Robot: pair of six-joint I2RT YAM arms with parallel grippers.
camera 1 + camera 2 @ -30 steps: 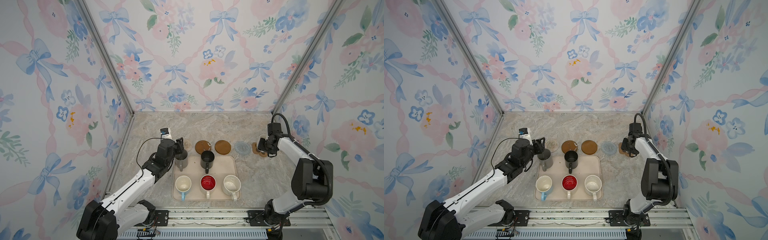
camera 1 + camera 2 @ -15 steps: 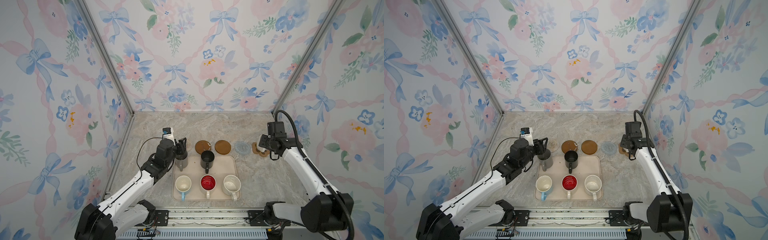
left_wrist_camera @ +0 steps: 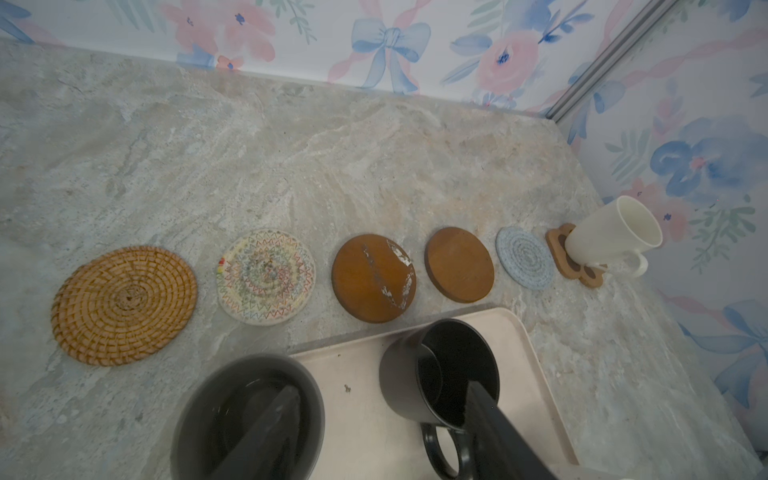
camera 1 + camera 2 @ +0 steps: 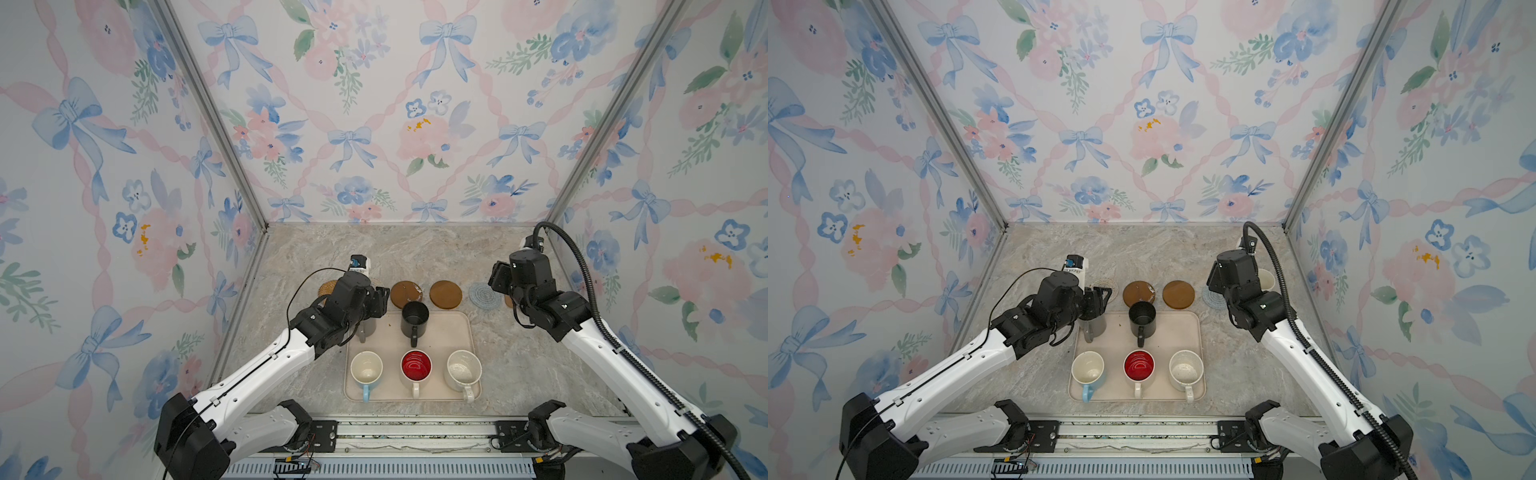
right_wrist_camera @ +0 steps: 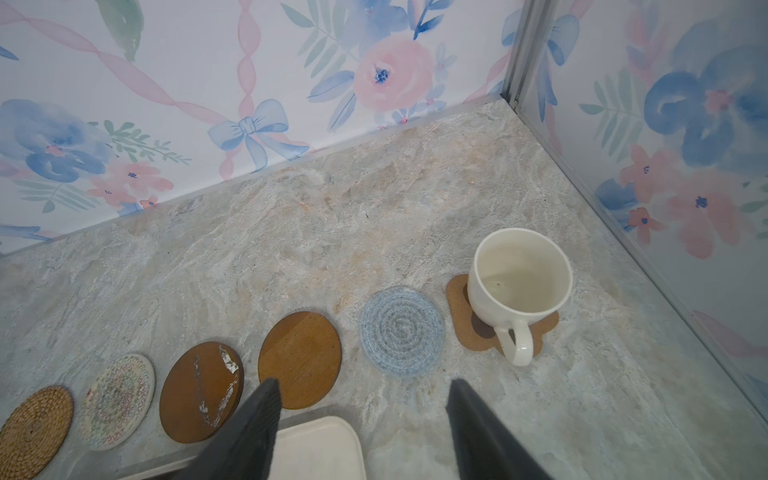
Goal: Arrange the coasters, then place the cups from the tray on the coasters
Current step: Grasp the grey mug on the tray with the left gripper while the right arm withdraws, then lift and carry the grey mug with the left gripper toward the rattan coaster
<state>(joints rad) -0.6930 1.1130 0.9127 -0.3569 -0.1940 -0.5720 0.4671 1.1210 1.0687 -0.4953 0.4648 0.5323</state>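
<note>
Tabletop (image 4: pixel 415 249) of mottled grey-beige stone pattern lay under everything, matte and veined. On it sat the tray (image 4: pixel 449 332), a smooth beige-cream rounded rectangle with a low rim. My left gripper (image 3: pixel 382 395) stood released over the tray's far left corner, its dark fingers well apart. One was seen in front of the grey mug (image 3: pixel 199 411) and the other in front of the black mug (image 4: pixel 414 318) beside it. The second finger was clear of the grey wall, but I could not tell whether the first touched it. My right gripper (image 5: pixel 363 384) hung spread and empty above bare stone, just off the tray's far right corner. Both dark mugs were plain cylinders with loop handles. Along the tray's near edge stood three glossy mugs in a row: the light blue mug (image 4: pixel 366 368) with a white inside, the red-lined white mug (image 4: pixel 416 365) and the speckled off-white mug (image 4: pixel 463 370). Off the tray, the cream-white mug (image 5: pixel 519 286) stood upright on the paw-shaped coaster (image 5: pixel 459 307), brown and cork-like. Leftward from it, flat in a line beyond the tray's far edge, lay the blue-grey spiral-woven coaster (image 3: pixel 524 257), the clean brown disc (image 3: pixel 459 264), the scuffed brown disc (image 3: pixel 372 278), the pale woven coaster (image 3: pixel 266 276) with coloured zigzag stitching, and the coiled tan rattan coaster (image 3: pixel 124 305).
</note>
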